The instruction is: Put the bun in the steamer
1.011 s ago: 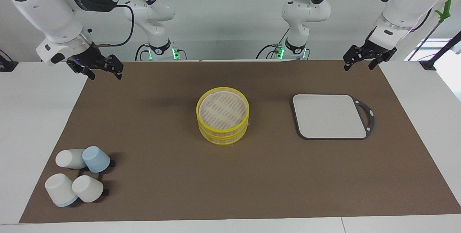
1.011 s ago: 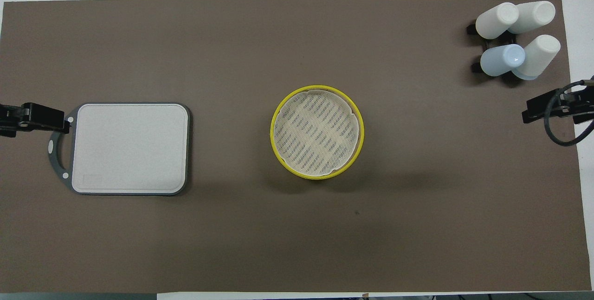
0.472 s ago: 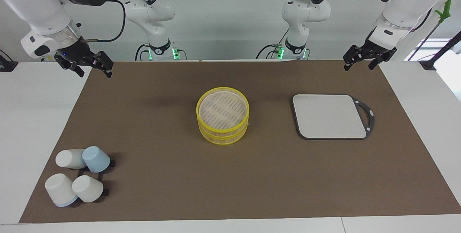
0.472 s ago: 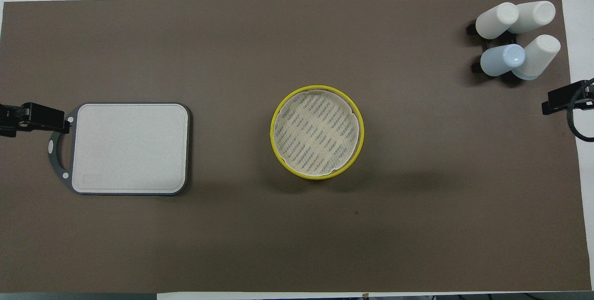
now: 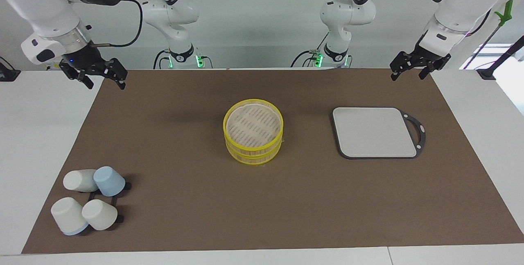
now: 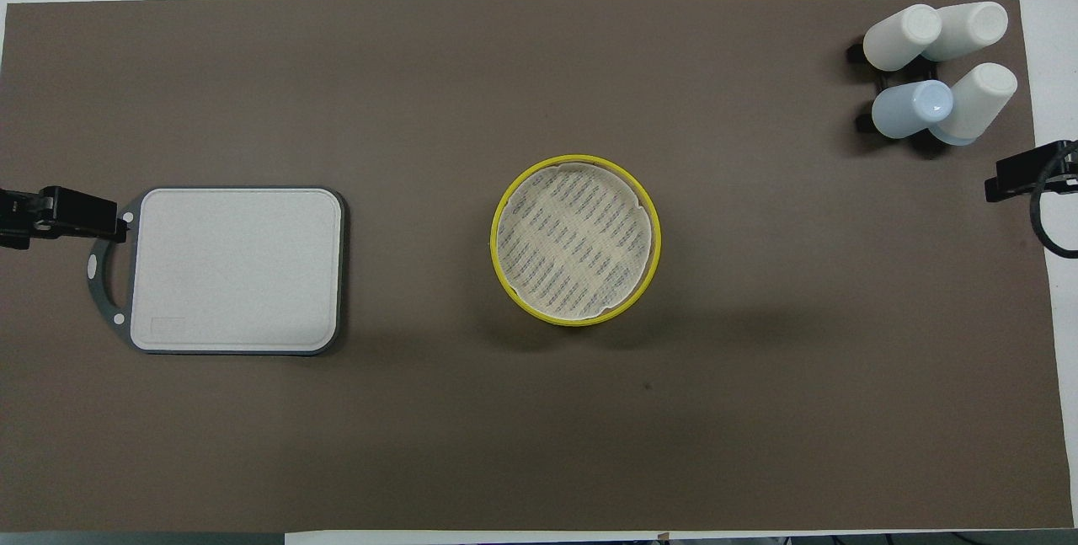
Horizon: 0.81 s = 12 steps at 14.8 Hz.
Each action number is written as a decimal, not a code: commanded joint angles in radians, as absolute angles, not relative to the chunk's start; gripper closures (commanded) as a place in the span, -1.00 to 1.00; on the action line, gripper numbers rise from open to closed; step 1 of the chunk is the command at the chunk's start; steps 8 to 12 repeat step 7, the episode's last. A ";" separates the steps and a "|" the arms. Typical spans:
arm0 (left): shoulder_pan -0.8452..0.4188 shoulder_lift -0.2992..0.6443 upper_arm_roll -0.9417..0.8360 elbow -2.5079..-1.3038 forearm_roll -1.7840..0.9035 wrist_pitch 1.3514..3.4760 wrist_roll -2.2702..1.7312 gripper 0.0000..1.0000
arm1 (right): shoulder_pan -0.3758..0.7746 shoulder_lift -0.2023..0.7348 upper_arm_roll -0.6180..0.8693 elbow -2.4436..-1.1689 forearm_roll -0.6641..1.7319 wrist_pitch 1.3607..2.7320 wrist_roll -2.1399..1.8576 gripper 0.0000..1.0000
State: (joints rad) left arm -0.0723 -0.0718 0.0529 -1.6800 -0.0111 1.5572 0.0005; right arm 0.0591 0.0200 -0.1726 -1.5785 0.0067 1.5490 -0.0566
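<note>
The steamer [image 5: 253, 129] stands in the middle of the brown mat, yellow-rimmed, with its slatted lid on top; it also shows in the overhead view [image 6: 575, 242]. Its inside is hidden. The bun is not in view. My right gripper [image 5: 104, 81] hangs open and empty above the mat's edge at the right arm's end, near the robots; its tip shows in the overhead view [image 6: 1023, 178]. My left gripper [image 5: 407, 72] waits open and empty above the mat's edge at the left arm's end, and shows in the overhead view [image 6: 59, 216] beside the board's handle.
A flat grey board [image 5: 374, 132] with a black handle lies between the steamer and the left arm's end [image 6: 236, 267]. Several white and blue cups [image 5: 88, 199] lie on a black rack at the right arm's end, farther from the robots [image 6: 935, 65].
My right gripper has drawn back from over the mat toward the right arm's end of the table and risen a little. The left arm, steamer, board and cups have not moved.
</note>
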 commanded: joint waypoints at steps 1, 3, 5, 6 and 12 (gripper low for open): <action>-0.063 -0.098 0.048 -1.707 -0.015 1.577 0.011 -1.00 | 0.061 -0.002 -0.150 -1.603 0.002 1.532 -0.086 -1.00; -0.063 -0.098 0.048 -1.707 -0.015 1.577 0.011 -1.00 | 0.061 0.000 -0.144 -1.605 0.002 1.536 -0.087 -1.00; -0.063 -0.098 0.048 -1.707 -0.015 1.577 0.011 -1.00 | 0.061 0.000 -0.144 -1.603 0.000 1.535 -0.087 -1.00; -0.064 -0.098 0.048 -1.707 -0.015 1.575 0.011 -1.00 | 0.061 0.000 -0.144 -1.603 0.000 1.540 -0.087 -1.00; -0.063 -0.098 0.048 -1.707 -0.015 1.575 0.011 -1.00 | 0.061 0.000 -0.144 -1.603 0.000 1.540 -0.087 -1.00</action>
